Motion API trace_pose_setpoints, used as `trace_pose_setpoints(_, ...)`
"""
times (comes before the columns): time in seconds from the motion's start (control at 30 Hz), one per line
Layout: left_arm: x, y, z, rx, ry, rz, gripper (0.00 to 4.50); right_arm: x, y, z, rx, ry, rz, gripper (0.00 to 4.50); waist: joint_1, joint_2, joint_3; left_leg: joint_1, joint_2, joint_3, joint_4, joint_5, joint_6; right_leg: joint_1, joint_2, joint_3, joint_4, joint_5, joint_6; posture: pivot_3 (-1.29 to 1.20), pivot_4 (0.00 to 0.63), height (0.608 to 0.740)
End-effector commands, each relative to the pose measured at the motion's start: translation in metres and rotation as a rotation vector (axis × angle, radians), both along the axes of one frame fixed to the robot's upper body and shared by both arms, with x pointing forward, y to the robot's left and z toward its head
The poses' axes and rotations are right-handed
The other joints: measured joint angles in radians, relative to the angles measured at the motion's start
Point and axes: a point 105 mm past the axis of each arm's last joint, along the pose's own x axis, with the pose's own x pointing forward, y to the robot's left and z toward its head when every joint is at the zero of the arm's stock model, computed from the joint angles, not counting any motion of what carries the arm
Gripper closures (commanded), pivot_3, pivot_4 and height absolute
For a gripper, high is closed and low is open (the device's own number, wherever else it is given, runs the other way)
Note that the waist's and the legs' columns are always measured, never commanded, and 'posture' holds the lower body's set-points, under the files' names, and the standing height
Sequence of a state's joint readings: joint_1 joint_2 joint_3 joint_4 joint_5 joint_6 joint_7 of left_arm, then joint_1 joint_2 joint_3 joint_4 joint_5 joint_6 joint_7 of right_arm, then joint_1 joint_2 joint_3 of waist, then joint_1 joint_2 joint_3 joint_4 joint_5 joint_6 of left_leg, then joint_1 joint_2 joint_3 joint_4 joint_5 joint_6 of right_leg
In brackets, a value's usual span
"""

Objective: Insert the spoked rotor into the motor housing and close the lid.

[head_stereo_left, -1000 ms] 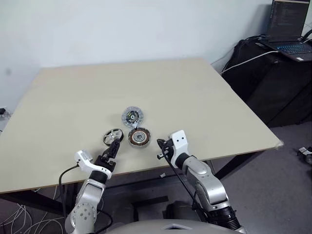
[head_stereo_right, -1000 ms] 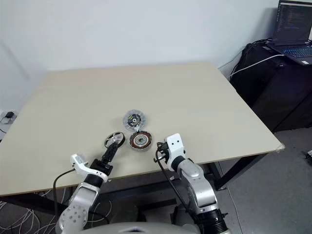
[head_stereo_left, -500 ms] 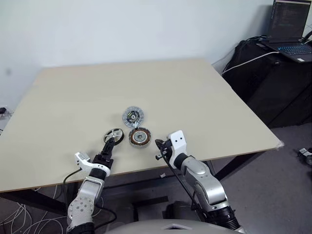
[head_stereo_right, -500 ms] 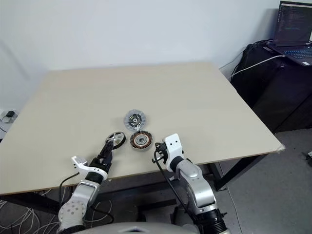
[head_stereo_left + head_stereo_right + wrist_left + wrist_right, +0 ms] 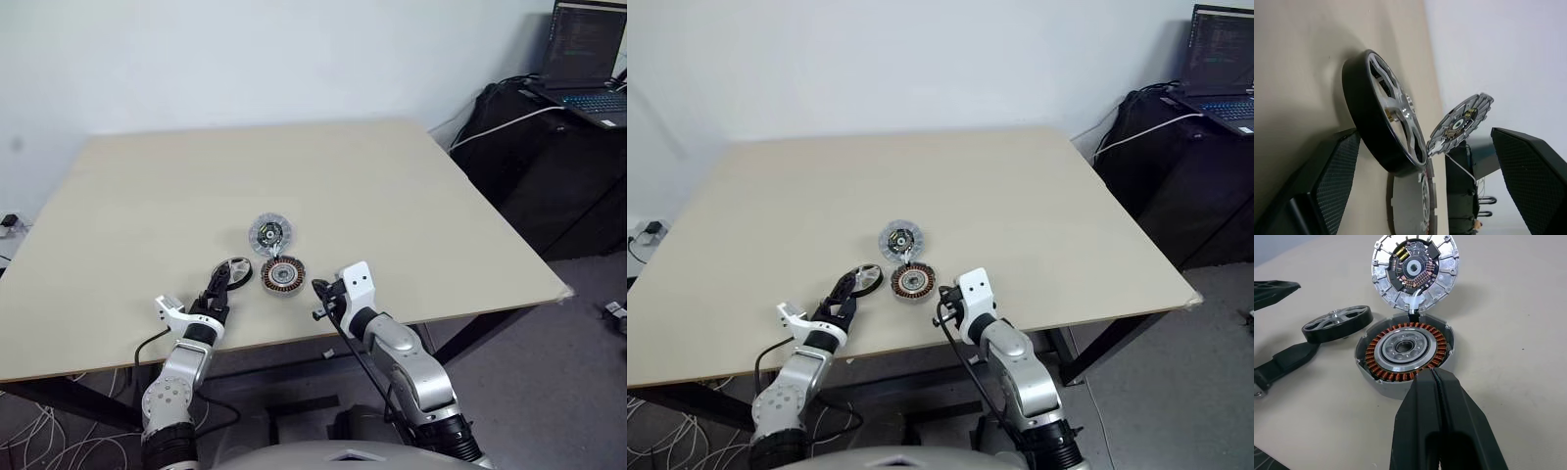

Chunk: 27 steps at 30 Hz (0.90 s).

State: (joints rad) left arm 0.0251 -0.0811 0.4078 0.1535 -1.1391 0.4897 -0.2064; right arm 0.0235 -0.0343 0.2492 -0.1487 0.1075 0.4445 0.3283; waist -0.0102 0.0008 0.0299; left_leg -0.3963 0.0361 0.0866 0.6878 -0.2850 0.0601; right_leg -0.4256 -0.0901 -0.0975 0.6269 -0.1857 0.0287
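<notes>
On the beige counter (image 5: pixel 392 186), near its front edge, lie the rotor (image 5: pixel 232 270) at left, the housing (image 5: pixel 281 274) just right of it, and the lid (image 5: pixel 267 232) just beyond the housing, joined to it by a thin wire. The left gripper (image 5: pixel 221 285), jaws spread wide, straddles the rotor's near rim without clasping it; the right gripper (image 5: pixel 320 290), clenched on nothing, hovers just right of the housing. Far right, off the counter, an open laptop (image 5: pixel 580 54) rests on dark bags; its screen text is illegible.
</notes>
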Motion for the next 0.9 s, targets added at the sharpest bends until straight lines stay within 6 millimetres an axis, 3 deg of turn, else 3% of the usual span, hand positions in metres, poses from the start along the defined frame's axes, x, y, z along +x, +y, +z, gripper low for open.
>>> trace_pose_setpoints(0.03,0.007,-0.015,-0.012,-0.042,0.078,0.006,0.59,0.003,0.002,0.018,0.033,-0.064,-0.002,4.5,0.0,0.0,0.0,0.0,0.0,0.0,0.0,0.0,0.0,0.0,0.0,0.0,0.0,0.0,0.0,0.0,0.0,0.74)
trace_pose_setpoints(0.23,0.008,-0.019,-0.022,-0.034,0.168,0.022,2.67,0.004,-0.001,0.018,0.031,-0.064,-0.018,4.5,0.0,0.001,-0.001,0.0,0.0,0.0,0.0,0.0,0.0,0.001,0.0,0.0,0.0,0.0,0.0,0.0,0.0,0.74)
trace_pose_setpoints(0.4,0.005,-0.021,-0.022,-0.021,0.204,0.033,4.08,0.004,-0.002,0.017,0.029,-0.061,-0.023,4.5,-0.002,0.006,-0.005,0.002,0.0,-0.001,0.0,0.0,0.0,0.001,0.001,0.0,0.0,0.0,0.0,0.0,0.0,0.74)
trace_pose_setpoints(0.67,-0.002,-0.016,-0.019,0.003,0.214,0.057,4.08,0.003,-0.002,0.016,0.025,-0.059,-0.022,4.5,-0.004,0.003,-0.007,0.001,0.0,0.0,0.0,0.0,0.0,0.001,0.0,0.0,0.0,0.0,0.0,0.0,0.0,0.74)
trace_pose_setpoints(0.9,-0.021,0.005,0.017,-0.037,-0.029,0.124,4.08,0.002,-0.005,0.014,0.024,-0.054,-0.034,4.5,-0.018,-0.001,-0.005,-0.001,0.001,0.001,-0.003,-0.001,-0.002,-0.003,0.001,0.001,-0.001,-0.001,-0.001,0.0,0.0,0.74)
